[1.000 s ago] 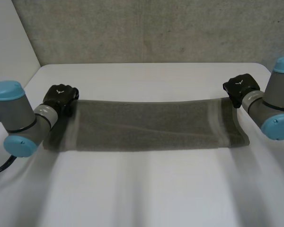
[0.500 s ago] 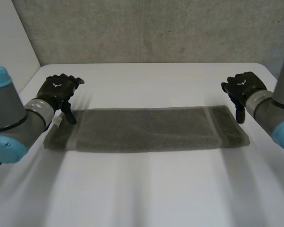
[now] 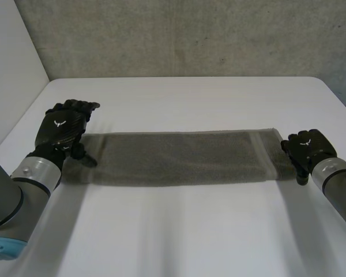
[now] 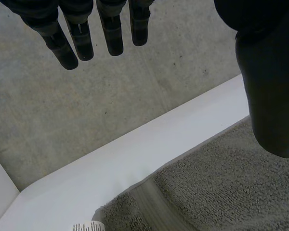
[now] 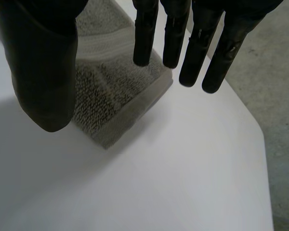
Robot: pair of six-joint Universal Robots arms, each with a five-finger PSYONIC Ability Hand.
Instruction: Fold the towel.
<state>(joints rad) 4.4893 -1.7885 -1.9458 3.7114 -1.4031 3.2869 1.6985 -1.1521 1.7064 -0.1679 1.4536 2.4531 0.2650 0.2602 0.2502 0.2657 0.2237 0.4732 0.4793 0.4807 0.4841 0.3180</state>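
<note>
The left hand (image 3: 62,128) sits over the nine o'clock end of the towel (image 3: 179,158). It hides that end's corners in the head view. It hangs above the cloth and does not touch it. The right hand (image 3: 307,151) is at the three o'clock end and hides part of the short edge there. Both arms are cut off, the left at the nine o'clock side and the right at the three o'clock side.

In the left wrist view the fingers (image 4: 82,38) are straight and spread. The thumb (image 4: 267,96) sticks out to the side, so this hand is let go and holds nothing. The towel lies under its palm. A small white label (image 4: 89,226) shows at the towel's corner. It is cut off, and its marks are too small to read.

In the right wrist view the fingers (image 5: 144,33) are straight too, away from the thumb (image 5: 43,72), with nothing held. The towel's corner lies below the fingertips.

The towel is a long grey strip. It lies flat across the white table (image 3: 184,231) from nine o'clock to three o'clock, with a pale stripe near the three o'clock end.

A grey wall (image 3: 190,34) stands past the table at twelve o'clock. A white panel (image 3: 8,69) stands at ten o'clock.
</note>
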